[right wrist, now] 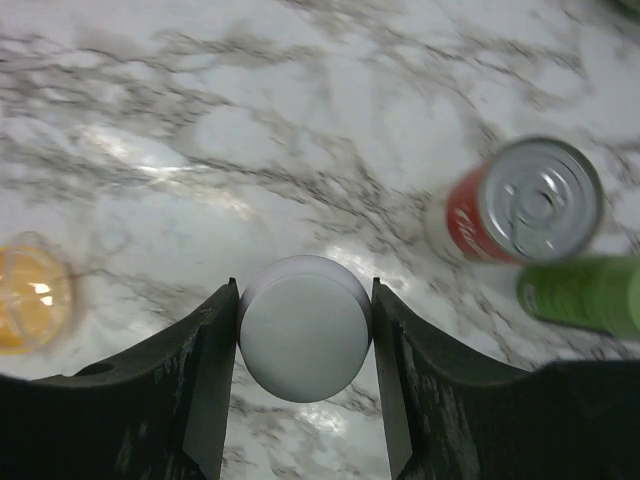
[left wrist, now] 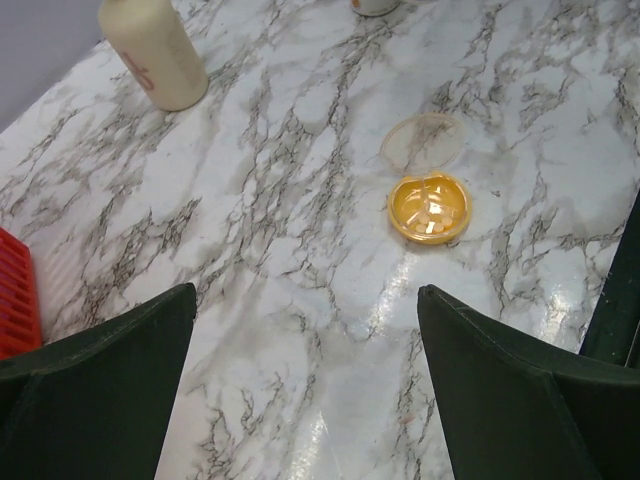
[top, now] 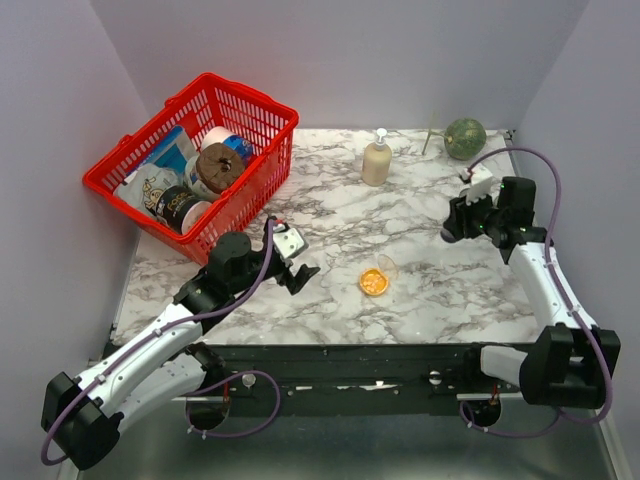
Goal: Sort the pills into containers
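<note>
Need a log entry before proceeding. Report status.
Left gripper open, empty. Right gripper shut on white pill bottle. Pills in orange dish mid-table, clear dish beside it. Red can stands close by, opposite side from the dish.

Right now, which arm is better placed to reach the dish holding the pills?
Left. The left gripper is open, empty and facing the dish; the right gripper is farther off and shut on the white pill bottle.
</note>
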